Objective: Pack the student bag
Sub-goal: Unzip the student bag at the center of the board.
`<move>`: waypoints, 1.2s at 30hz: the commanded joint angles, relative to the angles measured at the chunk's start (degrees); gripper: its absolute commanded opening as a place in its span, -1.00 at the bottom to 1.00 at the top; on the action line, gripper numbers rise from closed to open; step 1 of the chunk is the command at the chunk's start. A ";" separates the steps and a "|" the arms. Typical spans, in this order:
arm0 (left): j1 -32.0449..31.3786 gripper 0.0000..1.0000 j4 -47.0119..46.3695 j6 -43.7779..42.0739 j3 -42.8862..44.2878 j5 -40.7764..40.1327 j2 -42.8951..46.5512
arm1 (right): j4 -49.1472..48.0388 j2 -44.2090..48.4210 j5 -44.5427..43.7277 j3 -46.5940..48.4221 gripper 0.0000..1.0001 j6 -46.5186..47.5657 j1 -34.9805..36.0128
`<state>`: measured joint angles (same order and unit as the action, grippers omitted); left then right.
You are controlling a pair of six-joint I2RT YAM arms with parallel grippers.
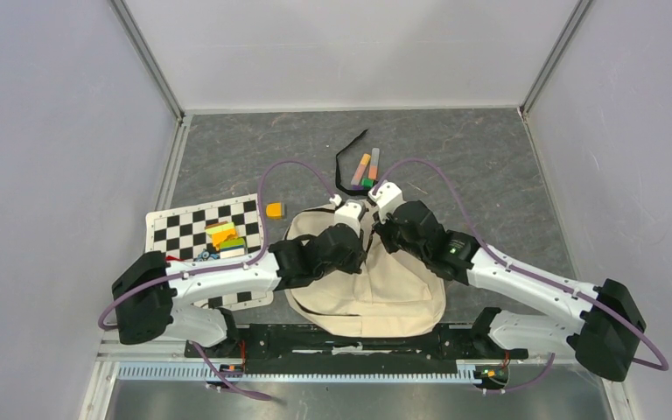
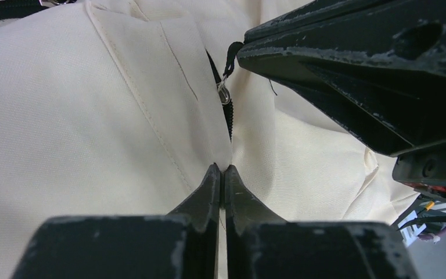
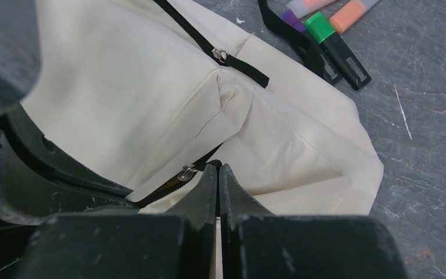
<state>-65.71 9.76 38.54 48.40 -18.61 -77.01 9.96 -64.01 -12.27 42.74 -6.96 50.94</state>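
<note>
Cream canvas, the student bag point(image 1: 376, 293) lies on the surface point(image 1: 490, 157) by the arm bases. The left gripper point(image 2: 222, 170) pinches its fabric beside a zipper, and the right gripper holds the zipper pull's black cord. This looks like the opening step; next, the mouth needs spreading for the highlighters point(image 3: 331, 43).

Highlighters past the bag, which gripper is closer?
Right. The right gripper holds the zipper pull's cord just short of the highlighters; the left gripper pinches the student bag farther back.
</note>
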 commanded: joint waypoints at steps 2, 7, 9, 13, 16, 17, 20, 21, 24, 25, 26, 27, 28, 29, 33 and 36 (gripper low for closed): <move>-0.12 -0.96 -2.90 -0.88 -3.82 4.08 1.56 | -3.73 -1.69 -8.39 4.07 -1.00 1.87 -0.92; -0.65 -0.96 -4.75 0.32 -9.30 8.05 5.62 | -5.17 -6.31 -13.25 6.14 -1.00 3.36 -1.85; -0.82 -0.96 -4.75 2.28 -11.20 7.70 7.30 | -5.67 -8.25 -13.94 6.86 -1.00 3.34 -2.76; -0.92 -0.96 -4.75 7.21 -14.08 5.60 10.48 | -6.11 -13.21 -13.45 8.74 -1.00 2.84 -5.14; -1.00 -0.96 -5.25 9.36 -15.38 3.76 11.94 | -6.55 -17.03 -10.64 10.60 -1.00 2.91 -6.42; -1.00 -0.96 -5.34 9.87 -15.61 3.25 12.22 | -6.85 -17.85 -9.88 11.09 -1.00 2.98 -6.71; -1.00 -0.96 -4.46 10.70 -15.01 1.87 12.49 | -5.96 -19.18 -7.60 12.81 -1.00 3.01 -7.17; -1.01 -0.96 -3.75 10.96 -14.61 1.08 12.42 | -5.39 -18.73 -6.87 13.14 -1.00 2.91 -7.17; -1.02 -0.96 -1.91 12.10 -13.72 -0.60 12.39 | -2.16 -15.89 -4.37 13.96 -0.52 2.51 -7.17; -1.00 -0.96 -1.60 12.76 -13.70 -0.86 12.39 | -0.64 -14.88 -3.77 14.09 -0.26 1.83 -7.19; -1.04 -0.96 -1.50 13.46 -13.78 -1.23 12.48 | 0.84 -13.53 -3.21 13.97 -0.08 0.82 -7.18; -0.94 -0.96 -1.50 14.15 -13.99 -1.57 12.52 | 1.95 -12.31 -2.66 13.31 0.07 -0.13 -7.12; -0.95 -0.96 -1.49 15.01 -14.26 -1.89 12.59 | 2.64 -10.81 -1.86 12.51 0.23 -1.56 -7.08; -0.92 -0.96 -1.55 15.67 -14.51 -2.19 12.71 | 3.12 -9.18 -0.81 11.42 0.34 -2.80 -7.08; -0.91 -0.96 -3.42 17.00 -15.60 -2.29 12.89 | 4.39 -5.27 1.06 8.31 0.54 -7.53 -5.68; -0.99 -0.96 -4.39 17.09 -15.75 -1.74 12.78 | 6.83 -5.06 -2.09 8.51 0.61 -9.40 -2.81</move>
<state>-65.89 4.56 52.82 33.65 -20.05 -65.19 13.67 -69.60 -13.08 52.01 -11.88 45.19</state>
